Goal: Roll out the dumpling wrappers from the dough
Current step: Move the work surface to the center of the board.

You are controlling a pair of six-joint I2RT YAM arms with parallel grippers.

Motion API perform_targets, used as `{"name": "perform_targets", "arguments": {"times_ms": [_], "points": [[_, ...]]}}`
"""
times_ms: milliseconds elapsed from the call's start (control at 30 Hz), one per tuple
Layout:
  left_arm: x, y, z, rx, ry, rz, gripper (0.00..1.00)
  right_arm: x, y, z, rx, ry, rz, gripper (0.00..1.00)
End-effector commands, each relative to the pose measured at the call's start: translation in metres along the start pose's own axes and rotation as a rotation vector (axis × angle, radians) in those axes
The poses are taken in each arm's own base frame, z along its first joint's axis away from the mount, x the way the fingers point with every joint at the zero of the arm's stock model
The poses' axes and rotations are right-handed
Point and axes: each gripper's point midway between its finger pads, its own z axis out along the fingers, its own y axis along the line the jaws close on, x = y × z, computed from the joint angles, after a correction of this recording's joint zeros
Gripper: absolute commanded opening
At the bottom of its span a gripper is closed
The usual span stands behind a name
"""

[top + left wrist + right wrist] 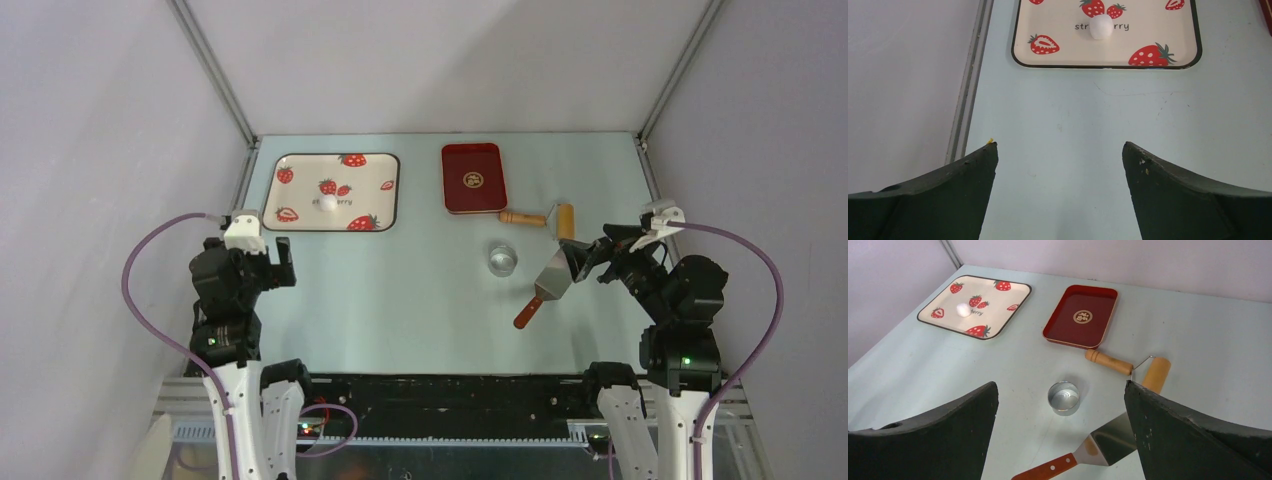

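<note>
Left claw (1059, 146), right claw (1060, 384) spread, empty; dough ball (1101, 26) on strawberry tray (1148, 37), rolling unstarted; next likely left pinches it gently

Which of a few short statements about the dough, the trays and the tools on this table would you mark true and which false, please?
1. The dough sits on the strawberry tray. True.
2. A flattened piece of dough lies in the red tray. False: nothing lies in it; only its gold emblem shows.
3. The left claw is shut on the rolling pin. False: that claw is open and holds nothing; the pin lies on the table beside the red tray.
4. The silvery cup stands on the table, outside both trays. True.
5. The right claw is open. True.
</note>
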Motion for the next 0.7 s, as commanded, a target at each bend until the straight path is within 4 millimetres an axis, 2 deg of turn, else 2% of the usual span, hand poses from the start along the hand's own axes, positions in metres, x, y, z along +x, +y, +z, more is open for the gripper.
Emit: {"name": "perform_targets", "arguments": {"times_ms": [0, 167, 367, 667], "points": [[-0.014, 0.006, -0.001, -0.029, -0.047, -0.004, 0.98, -0.023, 0.006, -0.006, -0.007, -0.064, -0.007, 1.0], [-0.013, 0.006, 0.0, -0.026, -0.044, -0.006, 0.98, -0.012, 0.004, -0.002, -0.03, -0.037, -0.088, 1.0], [-0.01, 0.01, 0.004, -0.049, -0.036, -0.003, 0.98, -0.001, -0.019, 0.009, 0.044, -0.017, -0.129, 1.0], [-0.004, 0.013, 0.009, -0.061, -0.016, 0.002, 0.98, 0.003, -0.02, 0.011, 0.036, -0.008, -0.133, 1.0]]}}
